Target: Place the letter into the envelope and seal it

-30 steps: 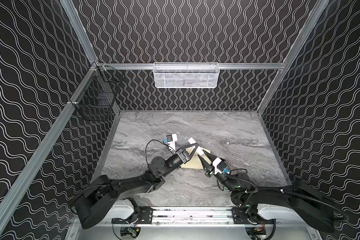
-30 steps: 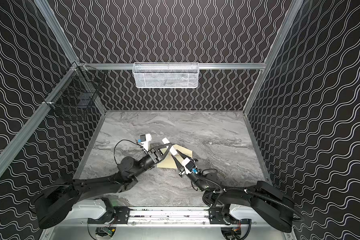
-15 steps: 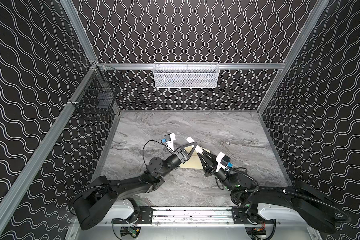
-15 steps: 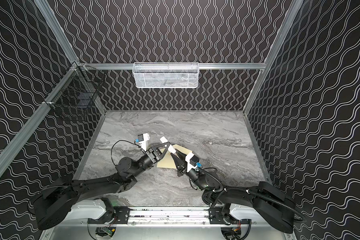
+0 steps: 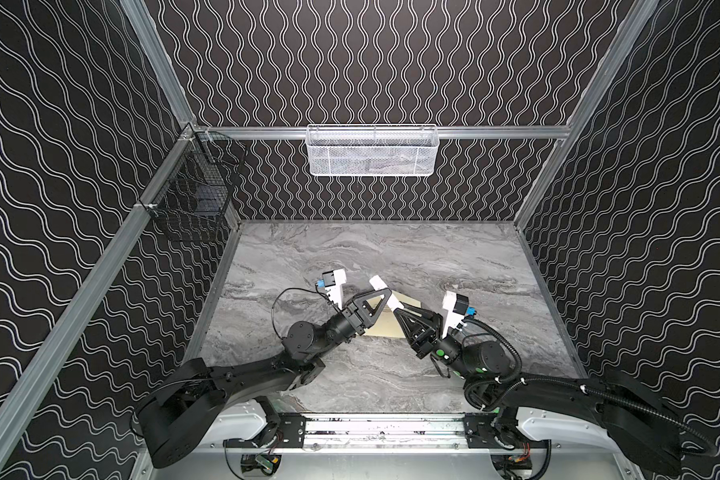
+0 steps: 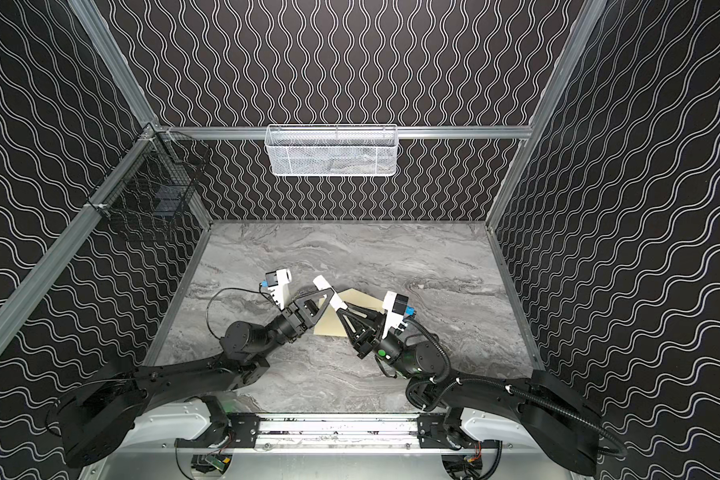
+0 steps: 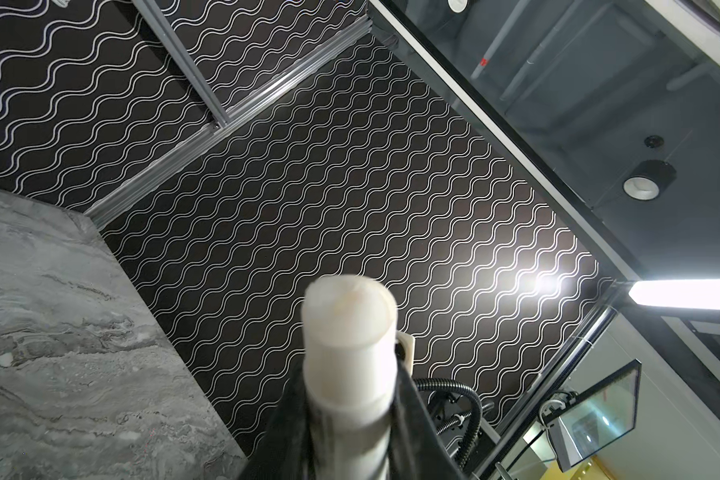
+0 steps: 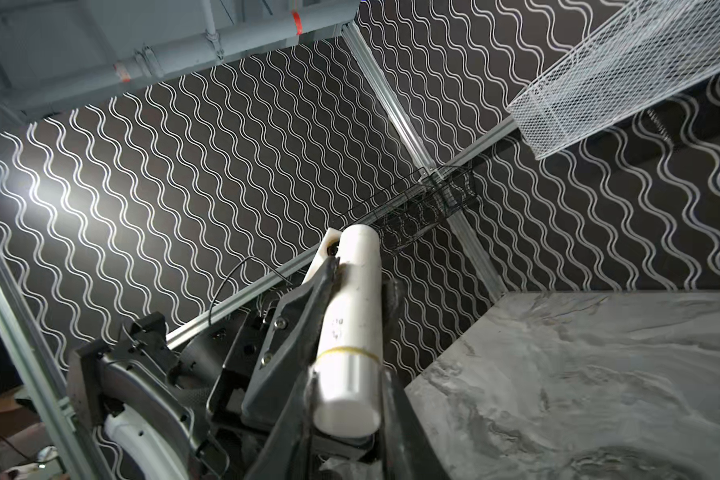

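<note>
tabletop (image 5: 350, 257) bears envelope (image 5: 385, 328) under left pincer's (image 5: 384, 292) stick (image 5: 378, 284).

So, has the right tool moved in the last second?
Yes. The right tool keeps its tips at the white stick, but its wrist end swung toward the table's right edge.

Grey marbled table (image 5: 350, 257), black white-waved walls (image 5: 391, 62), white mesh basket (image 5: 371, 153); white stick (image 7: 350, 332)

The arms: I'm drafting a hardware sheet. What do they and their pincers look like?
Left arm and right arm: black, the right with a corrugated hose and green spots. Left pincer and right pincer: hollow triangular fingers, white camera brackets.
</note>
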